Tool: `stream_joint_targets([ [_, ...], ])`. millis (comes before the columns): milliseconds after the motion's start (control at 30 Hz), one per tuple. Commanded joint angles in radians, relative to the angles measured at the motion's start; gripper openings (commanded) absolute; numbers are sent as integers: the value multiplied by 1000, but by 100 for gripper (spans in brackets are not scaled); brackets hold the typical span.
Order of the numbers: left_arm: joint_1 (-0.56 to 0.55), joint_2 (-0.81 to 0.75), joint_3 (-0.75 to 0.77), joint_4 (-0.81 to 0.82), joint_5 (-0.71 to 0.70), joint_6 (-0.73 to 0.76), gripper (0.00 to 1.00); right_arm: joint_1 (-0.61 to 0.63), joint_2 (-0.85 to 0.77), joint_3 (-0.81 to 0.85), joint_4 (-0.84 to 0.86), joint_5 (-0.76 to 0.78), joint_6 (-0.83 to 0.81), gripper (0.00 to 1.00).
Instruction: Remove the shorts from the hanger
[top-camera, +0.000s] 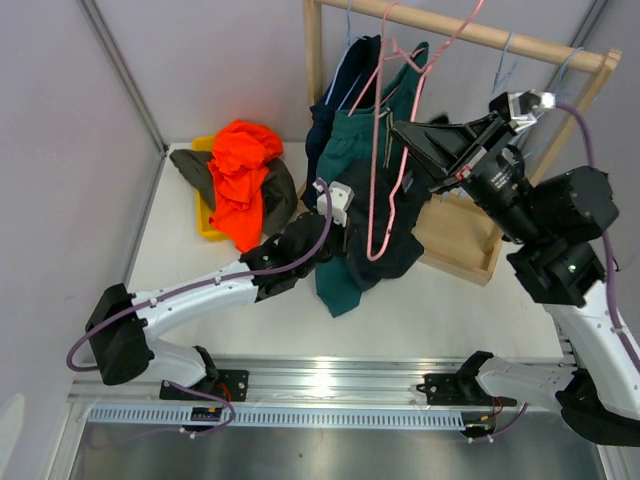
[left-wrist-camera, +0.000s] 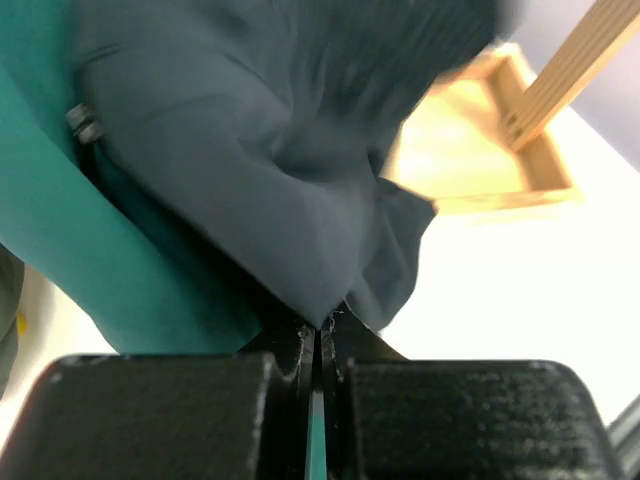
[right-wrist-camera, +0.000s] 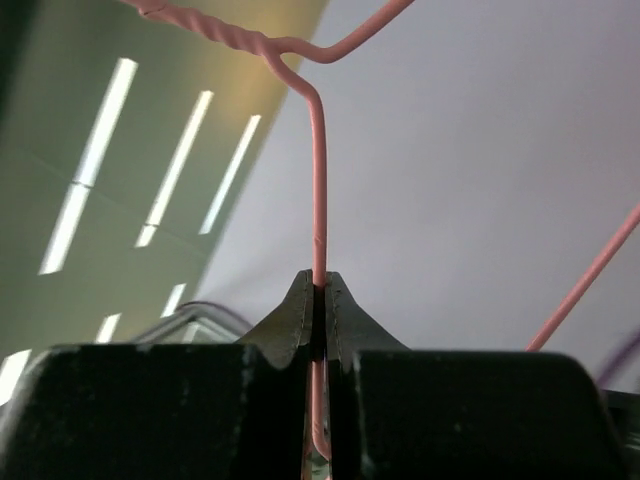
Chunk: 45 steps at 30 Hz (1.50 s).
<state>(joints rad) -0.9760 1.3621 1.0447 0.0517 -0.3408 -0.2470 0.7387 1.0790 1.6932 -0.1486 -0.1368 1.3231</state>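
A pink wire hanger (top-camera: 378, 190) dangles in front of the wooden rack. My right gripper (top-camera: 400, 130) is shut on its wire (right-wrist-camera: 319, 170), which runs straight up out of the closed jaws of that gripper (right-wrist-camera: 320, 287). Black shorts (top-camera: 398, 252) droop low around the hanger's loop, and my left gripper (top-camera: 338, 228) is shut on a fold of them (left-wrist-camera: 290, 200); the cloth tapers into the closed jaws of the left gripper (left-wrist-camera: 318, 328). Teal shorts (top-camera: 345, 165) and navy shorts (top-camera: 332, 105) hang behind. Orange shorts (top-camera: 240, 165) lie on olive shorts (top-camera: 195, 165) at the left.
The wooden rack's top bar (top-camera: 470, 32) carries pale wire hangers (top-camera: 505, 60), and its box base (top-camera: 460, 240) rests on the table at the right. A yellow tray (top-camera: 206, 228) sits under the orange and olive pile. A grey wall panel stands at the left.
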Motion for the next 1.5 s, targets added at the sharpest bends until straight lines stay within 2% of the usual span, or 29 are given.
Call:
stream_joint_targets([
  [0, 0, 3, 62, 109, -58, 0, 0, -15, 10, -131, 296, -112, 327, 0],
  [67, 0, 37, 116, 77, -75, 8, 0, -12, -22, -176, 290, -66, 369, 0],
  [133, -4, 42, 130, 82, -79, 5, 0, 2, -39, -170, 226, -26, 334, 0],
  [233, -56, -1, 94, 88, -113, -3, 0, -65, -44, -129, 106, -35, 268, 0],
  [367, -225, -135, 5, 74, -269, 46, 0, -171, -44, -86, -15, -33, 167, 0],
  [433, -320, -237, -35, 16, -356, 38, 0, -240, -31, -63, -58, -73, 131, 0],
  [467, -349, -274, -64, -4, -383, 20, 0, -319, -25, -60, -55, -99, 131, 0],
  [567, -440, -423, -129, -127, -472, -44, 0, -450, 7, -61, -20, -220, 171, 0],
  [733, -552, -599, -138, -324, -593, -127, 0, -596, 59, -104, 107, -367, 249, 0],
  [800, -598, -623, -108, -410, -670, -147, 0, -657, 73, -156, 176, -398, 277, 0],
  [900, -610, -627, -46, -550, -757, -169, 0, -703, 117, -202, 279, -445, 312, 0],
  [933, -610, -621, 28, -585, -783, -166, 0, -710, 137, -201, 311, -455, 314, 0],
  [1000, -610, -613, 76, -613, -846, -108, 0, -722, 215, -194, 387, -506, 333, 0],
  [1067, -609, -618, 162, -574, -882, 36, 0, -726, 295, -185, 449, -550, 376, 0],
  [1100, -610, -624, 187, -471, -908, 102, 0, -728, 320, -172, 495, -566, 381, 0],
  [1167, -609, -647, 195, -309, -914, 349, 0, -728, 372, -136, 494, -595, 370, 0],
  [1200, -607, -652, 186, -135, -919, 427, 0, -728, 378, -123, 492, -596, 369, 0],
  [1233, -599, -653, 183, -60, -917, 571, 0, -726, 380, -122, 489, -595, 369, 0],
  [1267, -590, -652, 190, 15, -914, 633, 0, -728, 374, -127, 485, -592, 366, 0],
  [1333, -555, -629, 234, 72, -890, 711, 0, -730, 360, -138, 455, -593, 343, 0],
  [1433, -506, -597, 316, -4, -813, 709, 0, -730, 300, -194, 417, -587, 311, 0],
  [1467, -471, -584, 387, -33, -796, 703, 0, -730, 282, -208, 400, -581, 297, 0],
])
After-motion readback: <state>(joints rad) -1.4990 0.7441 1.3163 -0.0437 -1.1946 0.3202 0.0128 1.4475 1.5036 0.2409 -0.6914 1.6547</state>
